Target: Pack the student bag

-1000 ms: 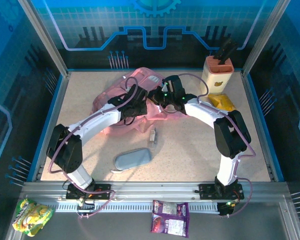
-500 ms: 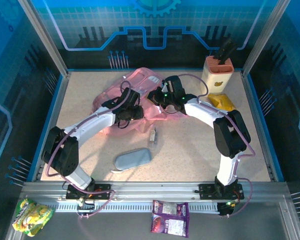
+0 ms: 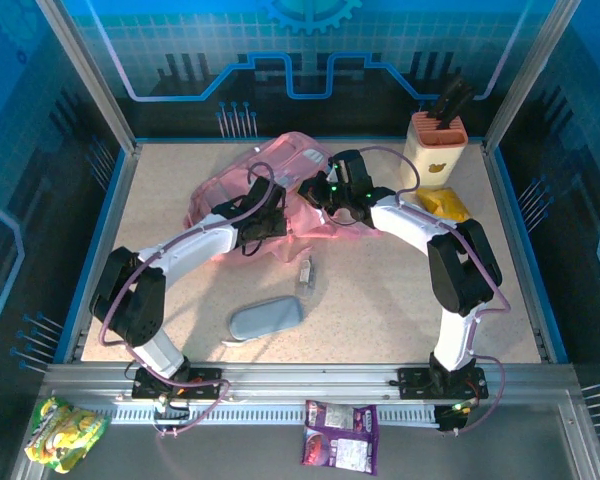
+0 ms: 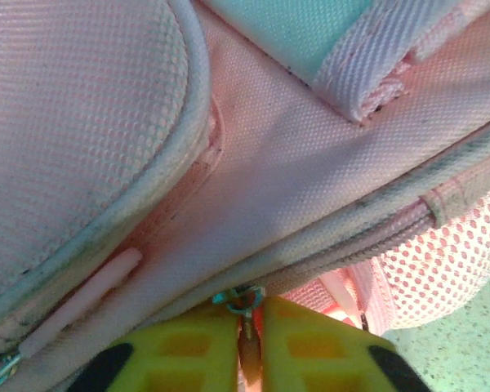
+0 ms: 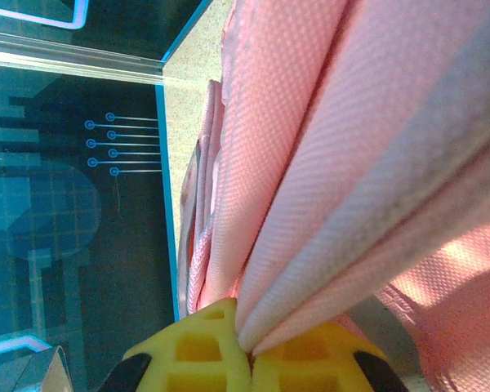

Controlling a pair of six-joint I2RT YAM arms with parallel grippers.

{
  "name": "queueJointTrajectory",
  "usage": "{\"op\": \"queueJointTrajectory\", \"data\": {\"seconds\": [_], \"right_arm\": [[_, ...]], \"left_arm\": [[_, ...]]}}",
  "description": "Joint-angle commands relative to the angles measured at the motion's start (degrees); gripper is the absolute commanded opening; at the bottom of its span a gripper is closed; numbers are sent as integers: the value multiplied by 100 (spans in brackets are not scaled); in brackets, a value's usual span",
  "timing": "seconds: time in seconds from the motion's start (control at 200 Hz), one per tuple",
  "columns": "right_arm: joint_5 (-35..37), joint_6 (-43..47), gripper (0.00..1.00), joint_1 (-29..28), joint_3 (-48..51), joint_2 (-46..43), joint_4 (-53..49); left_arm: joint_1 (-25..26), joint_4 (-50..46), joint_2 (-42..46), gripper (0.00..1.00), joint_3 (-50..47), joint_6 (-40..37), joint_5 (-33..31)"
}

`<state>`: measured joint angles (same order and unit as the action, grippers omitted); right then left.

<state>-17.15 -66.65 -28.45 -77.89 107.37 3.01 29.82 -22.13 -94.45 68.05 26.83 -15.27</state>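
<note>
- Re-closes left gripper (image 4: 247,343) on the zip pull (image 4: 243,304) after a brief release — likely a surer hold for unzipping.
- Keeps right gripper (image 5: 243,347) clamped on a fold of the student bag (image 3: 218,195) — far-centre on the table (image 3: 380,300).

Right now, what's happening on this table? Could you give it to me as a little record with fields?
bag: pink, lying at the far side of the table
left gripper: shut on the zip pull
right gripper: shut on a fold of the bag
pencil case: grey-blue, lying near the front, apart from both grippers
holder: cream, dark handles sticking up, far right corner
</note>
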Motion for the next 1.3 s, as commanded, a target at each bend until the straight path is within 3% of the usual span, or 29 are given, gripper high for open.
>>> {"op": "queueJointTrajectory", "data": {"seconds": [0.0,0.175,0.585,0.73,0.855,0.95,1.061,1.166,1.296], "right_arm": [[-481,108,0,-89,-231,-100,515],[-492,260,0,-49,-171,-116,412],[-1282,504,0,468,-465,344,275],[-1590,1016,0,599,-1211,775,-398],[-1444,1015,0,692,-1569,1150,-455],[-1433,1318,18,626,-2570,1794,-1189],[-1682,1459,31,612,-3179,2155,-1554],[-1456,1897,48,554,-2689,1570,-1881],[-1388,1908,56,404,-1415,667,-1764]], "left_arm": [[-51,561,52,7,-71,-124,-641],[-75,464,316,0,-209,-123,-597],[-578,-1095,1144,0,-909,-19,-654],[-610,-1472,1315,0,-942,-6,-283],[-343,-1432,1395,0,-959,494,165],[-25,-1174,1166,0,-725,899,367],[156,-1187,597,0,-224,1035,327],[164,-1202,359,0,-18,1085,297],[164,-1036,478,0,-134,1218,312]]}}
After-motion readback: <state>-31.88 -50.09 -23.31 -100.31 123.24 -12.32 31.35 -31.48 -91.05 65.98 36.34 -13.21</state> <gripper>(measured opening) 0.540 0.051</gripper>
